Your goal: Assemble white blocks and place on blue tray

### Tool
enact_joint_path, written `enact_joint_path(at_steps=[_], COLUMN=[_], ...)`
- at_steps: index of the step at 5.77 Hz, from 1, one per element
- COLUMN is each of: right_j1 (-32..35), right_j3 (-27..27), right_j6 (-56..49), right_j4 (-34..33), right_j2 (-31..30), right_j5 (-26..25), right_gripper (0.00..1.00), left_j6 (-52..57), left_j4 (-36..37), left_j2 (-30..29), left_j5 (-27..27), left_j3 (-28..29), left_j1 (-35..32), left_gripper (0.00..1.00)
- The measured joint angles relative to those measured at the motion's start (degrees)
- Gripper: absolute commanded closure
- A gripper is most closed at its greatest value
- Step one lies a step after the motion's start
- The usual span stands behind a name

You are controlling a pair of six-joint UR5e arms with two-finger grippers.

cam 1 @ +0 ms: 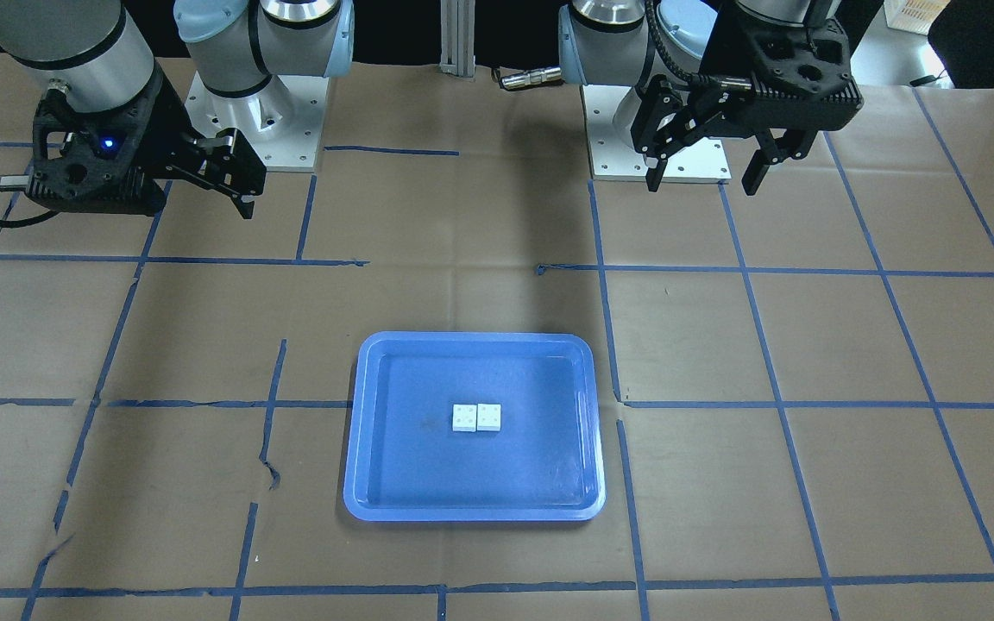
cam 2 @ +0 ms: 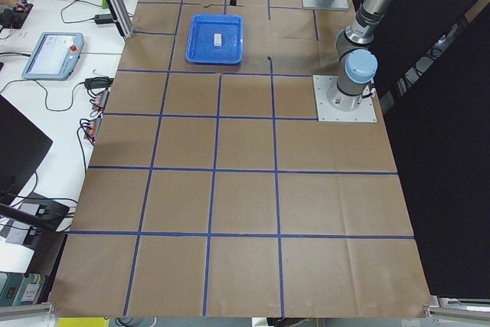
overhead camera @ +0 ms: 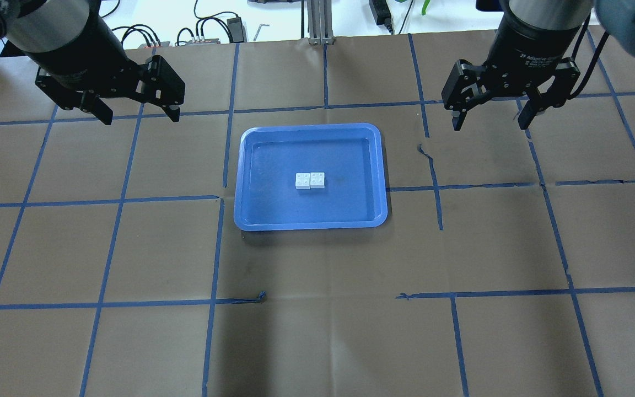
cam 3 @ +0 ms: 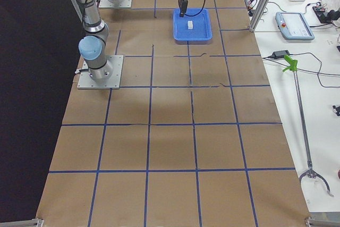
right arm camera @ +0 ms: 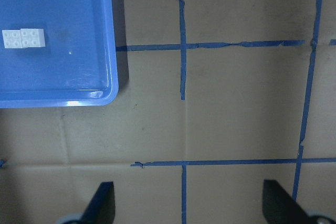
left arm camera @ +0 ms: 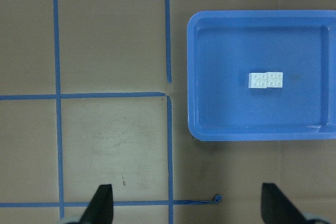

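Seemingly finished: the white blocks point(overhead camera: 310, 180) lie touching side by side in the middle of the blue tray point(overhead camera: 306, 225), though I cannot tell whether they interlock. My left tool point(overhead camera: 140, 117) and right tool point(overhead camera: 489, 124) hang spread apart and empty, well off to either side.

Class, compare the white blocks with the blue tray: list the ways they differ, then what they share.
Colour: the blocks are white, the tray blue. Size: the blocks are far smaller than the tray. Surface: the blocks carry round studs; the tray has a smooth floor and raised rim. Place: the blocks sit side by side mid-tray; the tray rests on the table. Shared: both lie flat, with straight-sided outlines.
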Motion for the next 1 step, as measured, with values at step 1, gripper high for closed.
enact_joint_path(at_steps=[1], right_j1=[-0.02], right_j3=[-0.05], right_j6=[0.04], right_j4=[0.08], right_j2=[-0.02], right_j5=[-0.01], right_gripper=[0.00], left_j6=[-0.03], left_j4=[0.00], left_j2=[0.00], left_j5=[0.00], left_j3=[0.00], left_j1=[0.00], left_gripper=[0.01])
